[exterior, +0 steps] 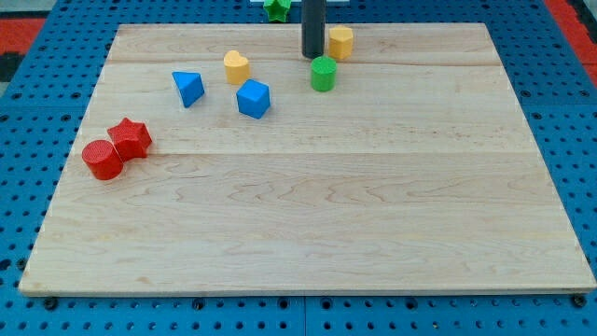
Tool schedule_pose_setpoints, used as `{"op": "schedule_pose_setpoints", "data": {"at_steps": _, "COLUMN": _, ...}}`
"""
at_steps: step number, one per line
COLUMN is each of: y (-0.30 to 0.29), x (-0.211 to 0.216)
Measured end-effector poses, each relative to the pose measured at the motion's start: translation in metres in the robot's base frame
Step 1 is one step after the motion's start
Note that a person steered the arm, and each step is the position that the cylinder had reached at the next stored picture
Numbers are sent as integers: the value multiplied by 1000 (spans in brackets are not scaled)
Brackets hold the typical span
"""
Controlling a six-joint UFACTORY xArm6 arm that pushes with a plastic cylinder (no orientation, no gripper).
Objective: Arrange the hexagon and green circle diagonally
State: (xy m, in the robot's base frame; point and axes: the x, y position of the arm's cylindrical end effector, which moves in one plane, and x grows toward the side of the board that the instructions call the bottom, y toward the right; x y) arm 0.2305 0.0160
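Note:
A yellow hexagon block (340, 42) sits near the view's top edge of the wooden board (308, 243). A green circle block (323, 73) stands just below and left of it, a small gap between them. My tip (312, 55) is the lower end of a dark rod that comes down from the view's top. It rests just left of the hexagon and just above the green circle, close to both.
A yellow heart block (236, 66), a blue cube-like block (253, 98) and a blue triangle block (187, 88) lie left of centre. A red star (131, 138) touches a red circle (102, 159) at the left. A green star (275, 8) lies beyond the board's top edge.

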Motion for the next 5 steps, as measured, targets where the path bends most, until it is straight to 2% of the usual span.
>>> {"op": "schedule_pose_setpoints", "data": {"at_steps": 1, "y": -1, "x": -38}}
{"op": "schedule_pose_setpoints", "data": {"at_steps": 3, "y": 81, "x": -27}}
{"op": "schedule_pose_setpoints", "data": {"at_steps": 4, "y": 67, "x": -13}}
{"op": "schedule_pose_setpoints", "data": {"at_steps": 5, "y": 29, "x": 3}}
